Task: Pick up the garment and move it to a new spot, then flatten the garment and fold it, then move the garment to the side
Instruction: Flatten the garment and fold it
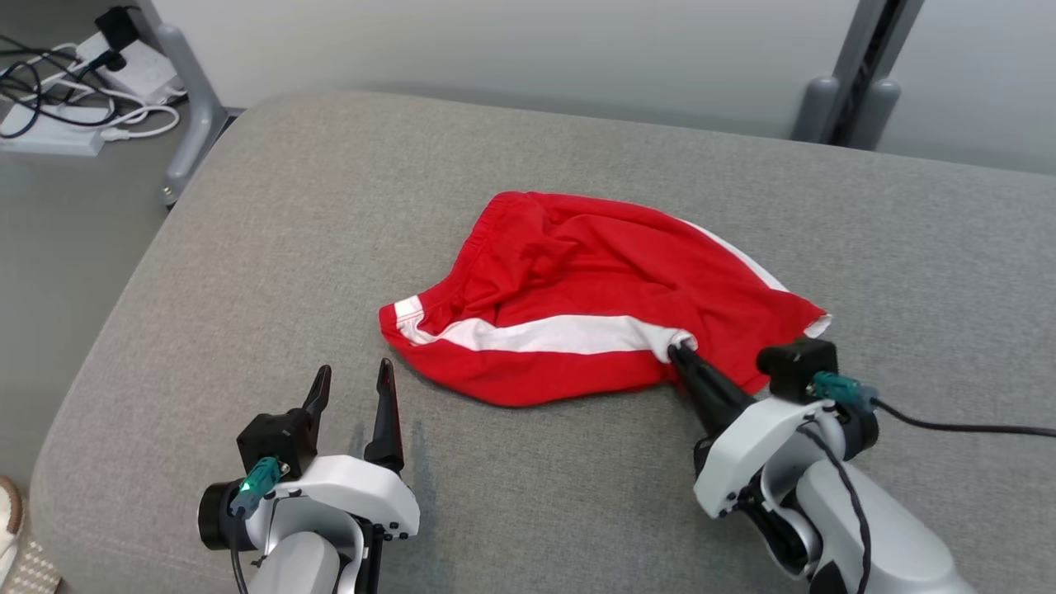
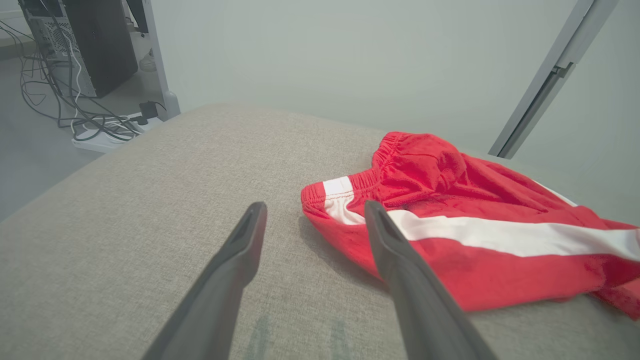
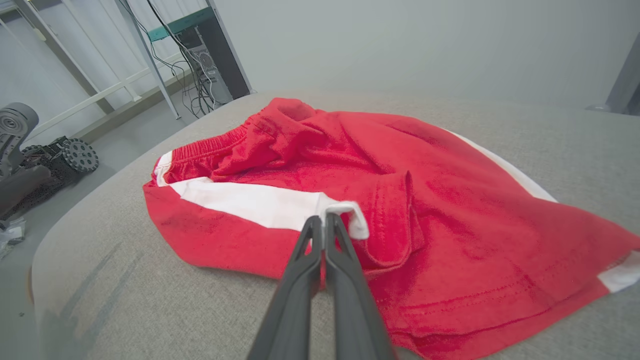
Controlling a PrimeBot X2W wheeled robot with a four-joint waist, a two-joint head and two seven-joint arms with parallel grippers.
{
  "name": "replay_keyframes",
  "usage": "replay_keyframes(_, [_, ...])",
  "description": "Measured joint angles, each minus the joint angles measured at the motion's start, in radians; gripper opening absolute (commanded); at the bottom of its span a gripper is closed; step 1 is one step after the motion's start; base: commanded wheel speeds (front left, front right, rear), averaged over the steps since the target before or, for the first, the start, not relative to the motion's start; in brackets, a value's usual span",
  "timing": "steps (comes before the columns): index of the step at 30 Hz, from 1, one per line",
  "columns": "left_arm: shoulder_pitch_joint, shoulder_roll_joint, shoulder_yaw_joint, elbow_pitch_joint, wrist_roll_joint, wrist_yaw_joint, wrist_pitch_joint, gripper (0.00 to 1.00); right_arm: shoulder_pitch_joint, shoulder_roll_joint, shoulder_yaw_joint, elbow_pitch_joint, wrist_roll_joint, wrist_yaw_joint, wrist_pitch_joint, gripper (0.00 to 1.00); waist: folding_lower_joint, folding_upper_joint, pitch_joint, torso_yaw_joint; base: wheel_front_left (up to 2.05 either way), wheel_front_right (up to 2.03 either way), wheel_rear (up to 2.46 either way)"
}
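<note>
The garment (image 1: 577, 289) is a pair of red shorts with white side stripes, lying crumpled on the grey cushion (image 1: 289, 247). My right gripper (image 1: 678, 353) is shut on the garment's hem at the end of a white stripe, and the right wrist view shows the garment (image 3: 400, 200) pinched between the closed fingers of the right gripper (image 3: 324, 220). My left gripper (image 1: 353, 375) stands open over bare cushion, just left of the waistband corner. The left wrist view shows the left gripper (image 2: 312, 207) spread apart beside the garment (image 2: 475, 240), holding nothing.
The cushion's left edge drops to the floor, where cables and a power strip (image 1: 74, 107) lie near a grey table leg (image 1: 194, 107). Another grey post (image 1: 858, 82) stands behind at the right. A computer tower (image 2: 85, 45) stands on the floor to the left.
</note>
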Motion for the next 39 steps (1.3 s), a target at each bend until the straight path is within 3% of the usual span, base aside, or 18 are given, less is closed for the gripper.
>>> replay_keyframes(11, [0.028, 0.001, 0.023, 0.011, 0.007, -0.007, 0.0, 1.0, 0.164, -0.075, 0.174, -0.342, 0.176, 0.0, 0.151, 0.0, 0.0, 0.0, -0.074, -0.069, 0.0, 0.0, 0.0])
replay_keyframes(22, [0.043, 0.012, 0.039, 0.009, 0.009, -0.008, 0.0, 1.0, 0.297, -0.119, 0.208, -0.546, 0.145, 0.0, 0.326, 0.0, 0.0, 0.0, -0.097, -0.102, 0.0, 0.0, 0.0])
replay_keyframes(23, [0.043, 0.013, 0.039, 0.009, 0.009, -0.008, 0.0, 1.0, 0.31, -0.118, 0.2, -0.557, 0.146, 0.0, 0.335, 0.05, 0.0, 0.0, -0.096, -0.103, 0.0, 0.0, 0.0])
replay_keyframes(24, [0.043, 0.012, 0.037, 0.009, 0.009, -0.008, 0.0, 1.0, 0.319, -0.118, 0.187, -0.566, 0.143, 0.0, 0.34, 0.72, 0.0, 0.0, -0.095, -0.105, 0.0, 0.0, 0.0])
replay_keyframes(25, [0.044, 0.012, 0.036, 0.01, 0.01, -0.008, 0.0, 1.0, 0.324, -0.119, 0.172, -0.572, 0.135, 0.0, 0.343, 1.0, 0.0, 0.0, -0.095, -0.106, 0.0, 0.0, 0.0])
replay_keyframes(35, [0.048, 0.011, 0.032, 0.009, 0.015, -0.009, 0.0, 1.0, 0.334, -0.128, -0.006, -0.593, 0.042, 0.0, 0.358, 1.0, 0.0, 0.0, -0.087, -0.113, 0.0, 0.0, 0.0])
replay_keyframes(39, [0.048, 0.009, 0.029, 0.003, 0.015, -0.01, 0.0, 1.0, 0.324, -0.135, -0.11, -0.576, -0.031, 0.0, 0.311, 1.0, 0.0, 0.0, -0.078, -0.113, 0.0, 0.0, 0.0])
